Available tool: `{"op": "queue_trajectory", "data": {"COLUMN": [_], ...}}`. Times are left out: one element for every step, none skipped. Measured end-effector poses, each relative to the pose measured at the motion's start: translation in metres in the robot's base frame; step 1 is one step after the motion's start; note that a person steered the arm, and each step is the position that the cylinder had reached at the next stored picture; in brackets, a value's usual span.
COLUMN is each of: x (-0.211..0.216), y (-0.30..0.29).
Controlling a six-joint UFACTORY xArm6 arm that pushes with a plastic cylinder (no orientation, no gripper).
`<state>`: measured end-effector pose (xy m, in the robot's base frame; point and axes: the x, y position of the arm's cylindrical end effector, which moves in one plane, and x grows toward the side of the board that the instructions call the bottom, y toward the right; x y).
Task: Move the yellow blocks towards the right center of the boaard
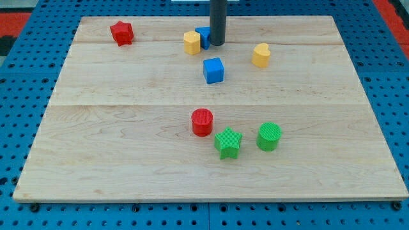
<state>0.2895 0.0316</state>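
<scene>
Eight blocks lie on a pale wooden tabletop (96, 160) over blue pegboard. Nearest the red cylinder (202, 122): green star (227, 142), green cylinder (269, 136). Farther: blue cube (213, 70), yellow heart (261, 55), yellow hexagon (192, 43); long axes indiscernible. Gripperless tool: my tip (217, 44) touches a partly hidden blue block (203, 36).

One camera looks down at a slant on the whole board (211, 96) — from its near edge.

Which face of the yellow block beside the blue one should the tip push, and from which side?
Judging from the layout, push its left face, coming from the view's left. The yellow block touches a partly hidden blue block on its right, where my tip stands; circle round, or both slide together.
</scene>
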Motion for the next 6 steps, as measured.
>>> {"op": "queue_trajectory", "data": {"x": [-0.007, -0.03, -0.011, -0.01, -0.007, 0.013], "y": [-0.025, -0.027, -0.019, 0.008, 0.016, 0.004]}}
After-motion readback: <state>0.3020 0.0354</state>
